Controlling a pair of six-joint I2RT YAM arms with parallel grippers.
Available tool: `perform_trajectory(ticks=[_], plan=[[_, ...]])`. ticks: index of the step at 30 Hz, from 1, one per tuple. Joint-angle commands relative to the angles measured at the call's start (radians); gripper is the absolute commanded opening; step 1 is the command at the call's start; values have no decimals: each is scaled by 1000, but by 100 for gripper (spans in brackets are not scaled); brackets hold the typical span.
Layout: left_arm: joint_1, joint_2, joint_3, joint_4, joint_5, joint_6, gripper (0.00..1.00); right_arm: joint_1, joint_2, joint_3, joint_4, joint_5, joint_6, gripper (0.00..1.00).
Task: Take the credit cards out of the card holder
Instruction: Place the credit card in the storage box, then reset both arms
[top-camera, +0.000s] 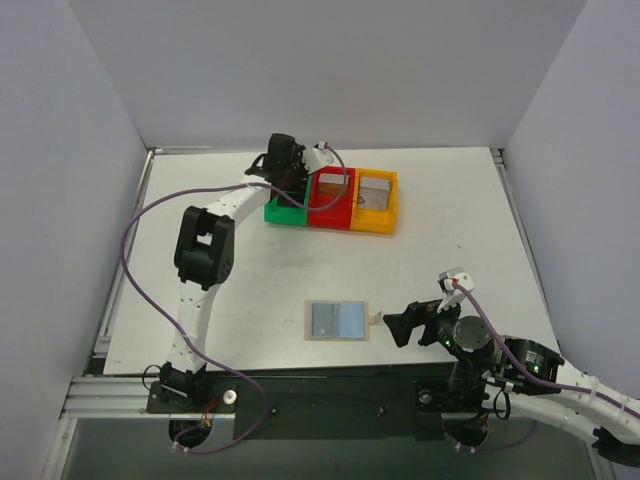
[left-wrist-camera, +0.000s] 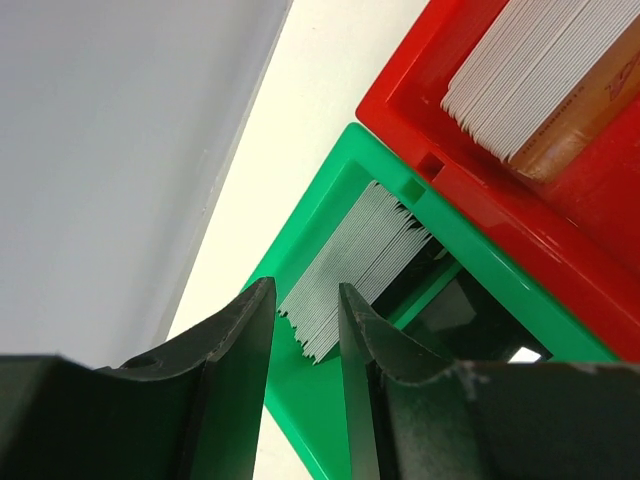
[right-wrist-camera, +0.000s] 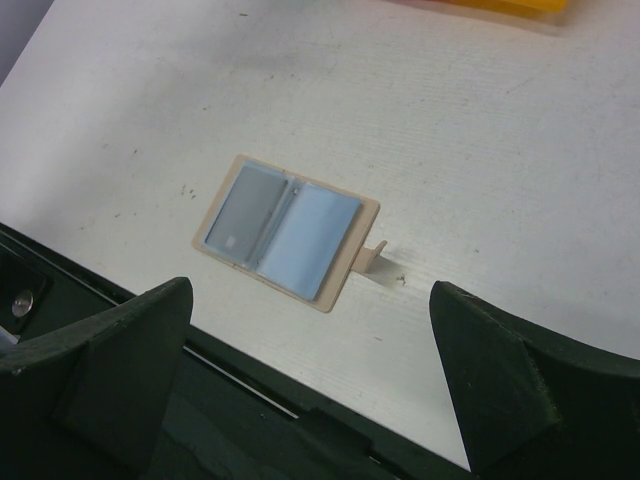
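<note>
The tan card holder (top-camera: 338, 320) lies open and flat on the table near the front edge. In the right wrist view (right-wrist-camera: 322, 240) its left pocket holds a darker grey card (right-wrist-camera: 243, 212), and a small tan tab sticks up at its right edge. My right gripper (top-camera: 398, 327) is wide open and empty just right of the holder, also seen in its own view (right-wrist-camera: 310, 290). My left gripper (top-camera: 283, 170) hangs over the green bin (top-camera: 285, 205). Its jaws stand a narrow gap apart with nothing between them (left-wrist-camera: 305, 290), above a stack of grey cards (left-wrist-camera: 350, 265) in that bin.
A red bin (top-camera: 332, 200) and an orange bin (top-camera: 376, 203) stand in a row right of the green one; each holds cards. In the left wrist view the red bin (left-wrist-camera: 560, 250) holds a card stack (left-wrist-camera: 540, 70). White walls close off the back and both sides.
</note>
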Motion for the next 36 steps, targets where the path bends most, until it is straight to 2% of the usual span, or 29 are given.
perform_trajectory(ticks=[1,6,9,16,21,25,28,30,32,36], plan=[[-2,-49,6,66,-6,-23,42,9,15,-11,31,24,-8,100],[-25,-138,-112,67,-1,-32,41,9,18,-8,42,15,-8,100],[-33,-210,-216,127,2,-58,42,7,14,0,36,1,-2,100],[-40,-301,-256,109,10,-127,42,9,-11,3,25,21,12,100],[-65,-383,-365,105,25,-185,47,9,15,17,42,34,2,100],[-66,-434,-422,138,0,-294,58,9,38,26,44,20,2,100],[-65,-430,-411,78,-41,-407,65,9,44,34,47,26,1,100],[-65,-402,-360,-1,-69,-453,68,7,55,41,53,37,-8,100],[-62,-379,-335,-48,-69,-477,75,9,72,49,62,46,-24,100],[-63,-368,-327,-75,-75,-481,77,9,102,63,80,37,-24,100]])
